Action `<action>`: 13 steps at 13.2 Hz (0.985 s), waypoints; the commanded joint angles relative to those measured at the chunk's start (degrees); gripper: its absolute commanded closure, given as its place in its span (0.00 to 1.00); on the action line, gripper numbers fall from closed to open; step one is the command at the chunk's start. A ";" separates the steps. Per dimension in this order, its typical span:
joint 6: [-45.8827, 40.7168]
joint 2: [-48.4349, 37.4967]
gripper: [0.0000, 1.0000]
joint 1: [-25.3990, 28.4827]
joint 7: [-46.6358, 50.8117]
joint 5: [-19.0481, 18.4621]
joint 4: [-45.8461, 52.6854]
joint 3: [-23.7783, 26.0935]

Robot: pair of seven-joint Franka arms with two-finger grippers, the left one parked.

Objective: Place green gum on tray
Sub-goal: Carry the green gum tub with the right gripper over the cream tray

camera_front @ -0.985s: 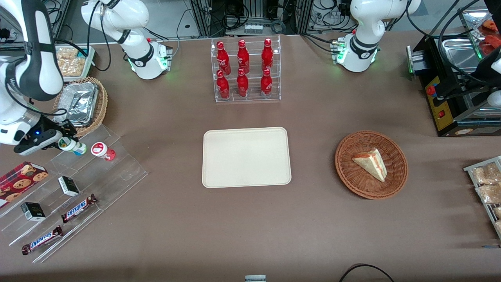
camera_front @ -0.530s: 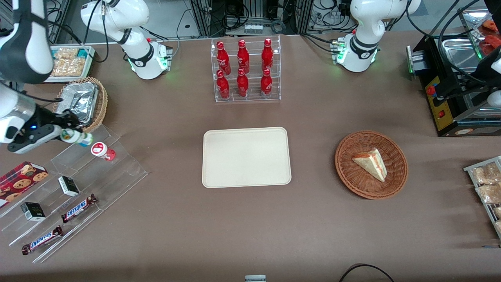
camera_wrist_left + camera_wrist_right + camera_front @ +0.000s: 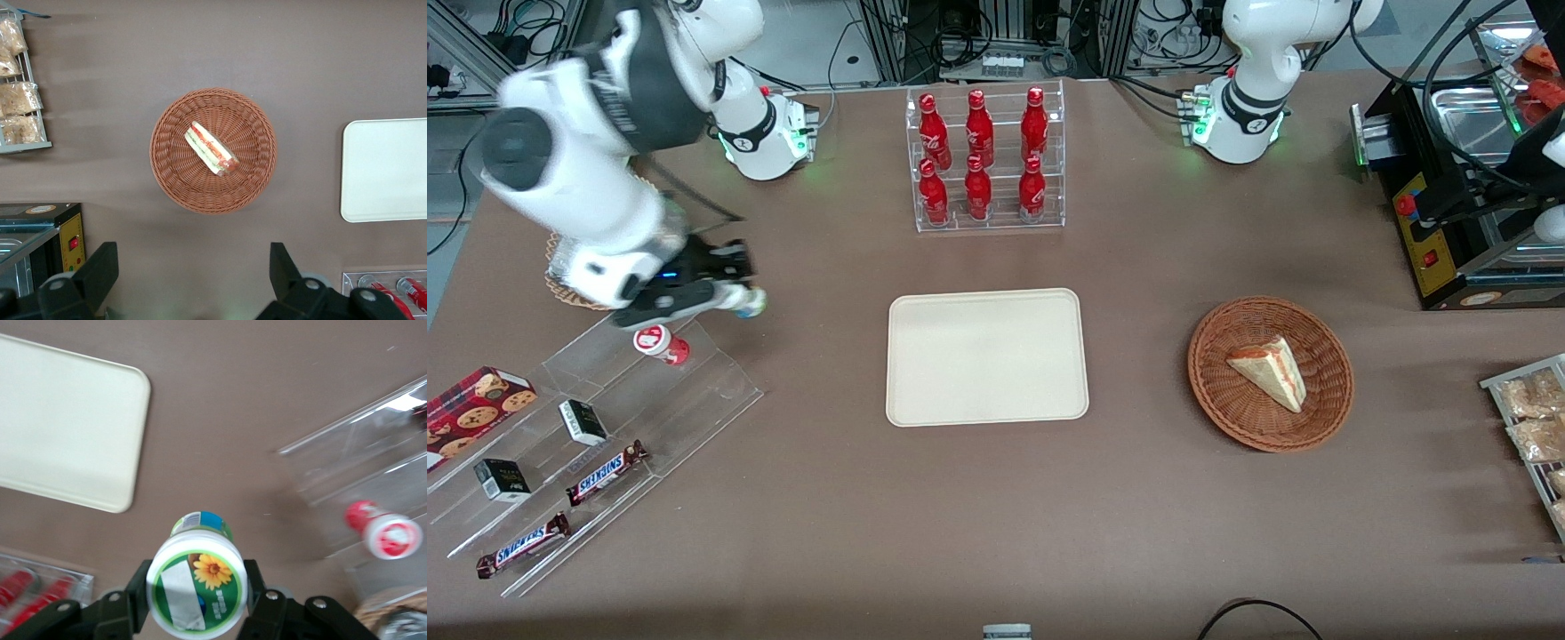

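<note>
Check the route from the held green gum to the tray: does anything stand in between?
Nothing visible does. The gripper holds the green gum above bare table beside the tray. The red gum on the clear stand lies toward the working arm's end, off the route.

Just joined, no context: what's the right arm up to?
The right arm's gripper is shut on the green gum and carries it in the air, above the table between the clear display stand and the tray. The tray has nothing on it. The red gum sits on the stand.
</note>
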 commanded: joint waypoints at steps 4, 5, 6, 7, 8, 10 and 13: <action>9.29 12.97 1.00 10.93 21.32 1.24 5.29 0.40; 11.75 15.43 1.00 12.42 24.83 1.24 6.07 0.40; 12.99 17.72 1.00 13.83 27.91 1.24 7.39 0.40; 13.27 20.26 1.00 15.50 31.08 1.24 9.66 0.40; 13.27 22.64 1.00 16.47 33.81 1.15 12.12 0.40; 14.49 26.95 1.00 17.97 36.81 1.15 14.77 0.40; 19.50 32.57 1.00 19.64 41.38 1.06 17.32 0.49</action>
